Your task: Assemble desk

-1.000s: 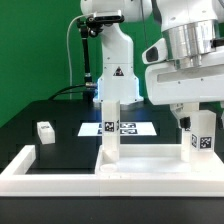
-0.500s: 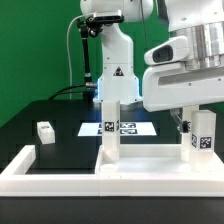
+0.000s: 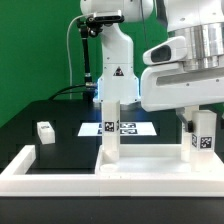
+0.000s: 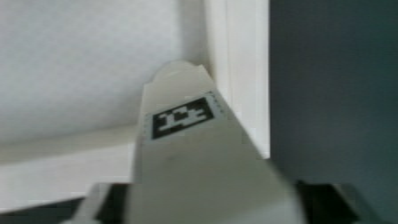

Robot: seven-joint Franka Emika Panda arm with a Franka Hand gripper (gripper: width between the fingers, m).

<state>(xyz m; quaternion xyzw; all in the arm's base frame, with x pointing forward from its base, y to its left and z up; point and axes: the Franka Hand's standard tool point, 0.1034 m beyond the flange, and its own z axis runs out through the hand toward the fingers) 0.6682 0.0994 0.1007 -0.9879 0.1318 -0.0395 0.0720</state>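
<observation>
The white desk top (image 3: 150, 166) lies at the front of the black table, its inside up. One square white leg (image 3: 111, 122) stands upright on its exterior-view left corner. A second tagged leg (image 3: 203, 136) stands on the exterior-view right corner, and my gripper (image 3: 197, 124) is down over it. In the wrist view this leg (image 4: 192, 140) fills the space between my dark fingers (image 4: 111, 200), which stand open at both its sides; my gripper (image 4: 205, 202) is not shut on it. The top's rim (image 4: 233, 60) shows behind it. A third, loose leg (image 3: 45, 132) lies apart at the exterior view's left.
The marker board (image 3: 122, 128) lies flat behind the desk top. A long low white border wall (image 3: 40, 178) runs along the front and up the exterior view's left. The arm's base (image 3: 112, 60) stands at the back before a green backdrop.
My wrist has turned about the right-hand leg while staying over it. The desk top, the other legs and the marker board have not moved.
</observation>
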